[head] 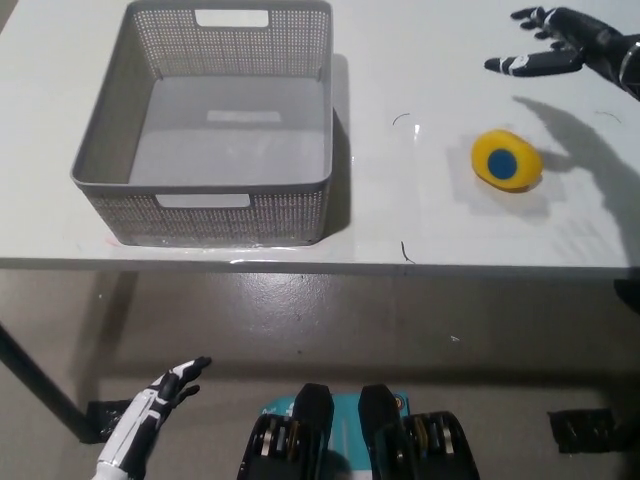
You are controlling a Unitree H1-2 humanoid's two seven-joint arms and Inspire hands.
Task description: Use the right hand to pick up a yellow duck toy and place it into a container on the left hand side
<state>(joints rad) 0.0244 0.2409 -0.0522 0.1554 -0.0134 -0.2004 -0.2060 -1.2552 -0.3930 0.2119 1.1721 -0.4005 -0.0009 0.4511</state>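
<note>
Head view: white bench w/ grey mesh basket on its left part, near the front edge; nothing visible inside the basket. Yellow duck toy w/ a blue spot on top sits on the bench's right part, well apart from the basket, closer to the right edge than to the basket. Toy lies on the bench surface, nothing touching it.

Right hand, black, is up near the far right corner of the bench, above the surface, beyond the toy and a bit to its right. Fingers spread apart and pointing toward the bench's left side, grasping nothing; hand is clear of the toy. Its shadow falls on the bench just right of the toy.

Left hand, white, hangs below the front edge of the bench at lower left, over the floor, fingers apart, holding nothing.
</note>
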